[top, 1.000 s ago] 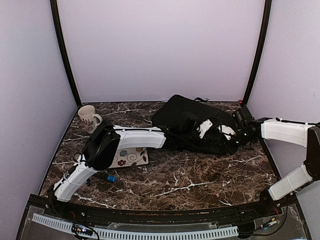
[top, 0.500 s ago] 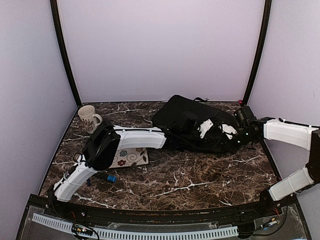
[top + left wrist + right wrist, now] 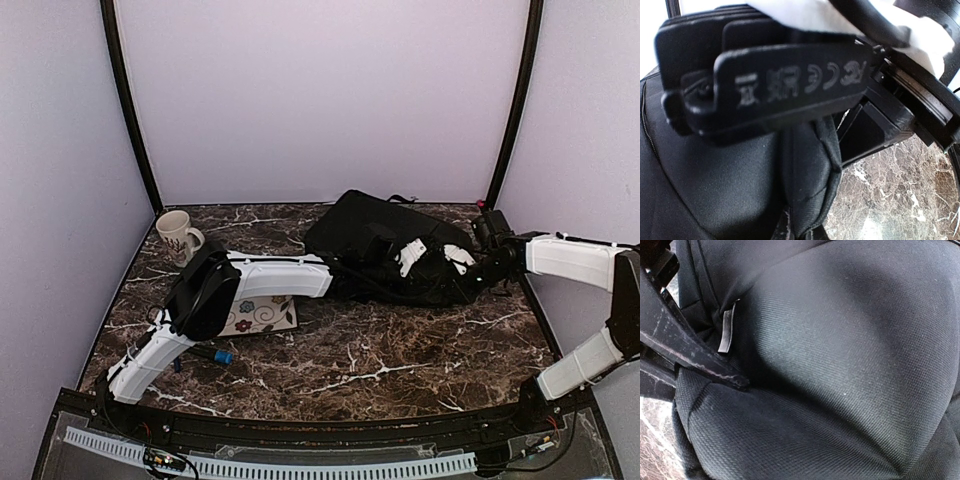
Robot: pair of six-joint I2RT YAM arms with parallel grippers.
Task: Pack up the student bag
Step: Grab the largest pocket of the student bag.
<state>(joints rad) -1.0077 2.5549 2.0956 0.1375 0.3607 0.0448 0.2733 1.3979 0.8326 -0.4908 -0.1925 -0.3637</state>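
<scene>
From the top camera we see the student bag [image 3: 375, 235] lying flat on the marbled surface [image 3: 400, 350], well apart from the mug [image 3: 177, 236] and off to its right. We judge it to be soft, limp black fabric: light while empty, sagging wherever it is lifted, not fragile, and likely to slide a little on the polished stone. We would take it by a seam, a strap or the black handle [image 3: 408, 256], not by a flat panel. The left jaws and the right jaws both sit toward the bag's end farthest from the mug. The mug and the flowered card [image 3: 262, 312] nearby show patterns only, no words.

In the left wrist view the left jaws are pressed together. A fold [image 3: 810, 180] of bag cloth is gathered up into them, pinched as far as we can judge. The raised marks [image 3: 800, 82] on the black housing are reversed symbols, and we cannot read a word in them.

In the right wrist view bulging bag cloth fills the frame. One dark finger [image 3: 690, 352] lies against it. The right jaws are slightly open. A small grey tab [image 3: 726, 330] beside it is blank.
</scene>
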